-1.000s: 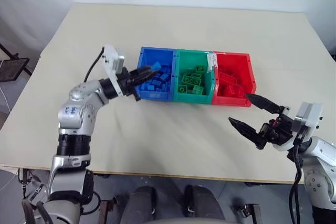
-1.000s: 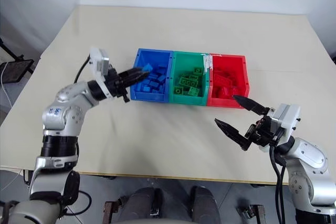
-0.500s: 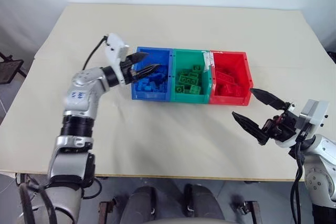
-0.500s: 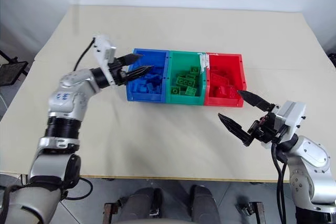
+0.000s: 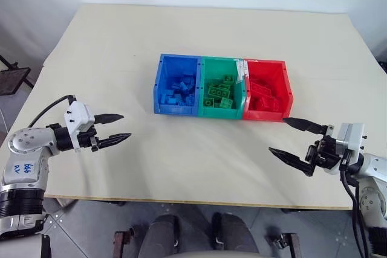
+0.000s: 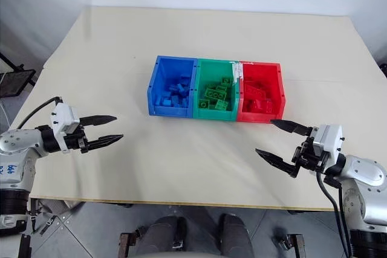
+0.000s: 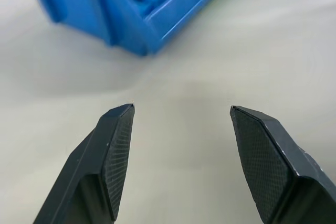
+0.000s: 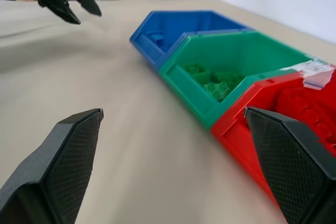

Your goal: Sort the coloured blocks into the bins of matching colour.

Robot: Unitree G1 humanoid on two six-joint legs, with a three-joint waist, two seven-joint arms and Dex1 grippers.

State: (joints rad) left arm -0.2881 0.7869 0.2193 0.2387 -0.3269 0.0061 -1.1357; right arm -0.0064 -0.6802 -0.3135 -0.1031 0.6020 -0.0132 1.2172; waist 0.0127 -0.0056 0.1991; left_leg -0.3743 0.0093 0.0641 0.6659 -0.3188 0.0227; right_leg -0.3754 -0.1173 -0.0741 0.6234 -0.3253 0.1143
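The three joined bins sit in a row near the middle of the table (image 5: pixel 91 40): the blue bin (image 5: pixel 176 64) on the robot's left, the green bin (image 5: pixel 221 64) between, the red bin (image 5: pixel 266 67) on the right, each holding studded blocks (image 5: pixel 219 96) of its own colour. The left gripper (image 5: pixel 118 128) hovers over the table's near left part, well apart from the blue bin, its fingers spread and holding nothing. The right gripper (image 5: pixel 296 140) hangs near the front right edge, just before the red bin, jaws wide and bare.

Both arms are silver-grey metal with black joint rings; the left end effector (image 5: pixel 115 128) and right end effector (image 5: pixel 296 141) each have a white wrist block, tapered black textured fingers, and black cables trailing behind.
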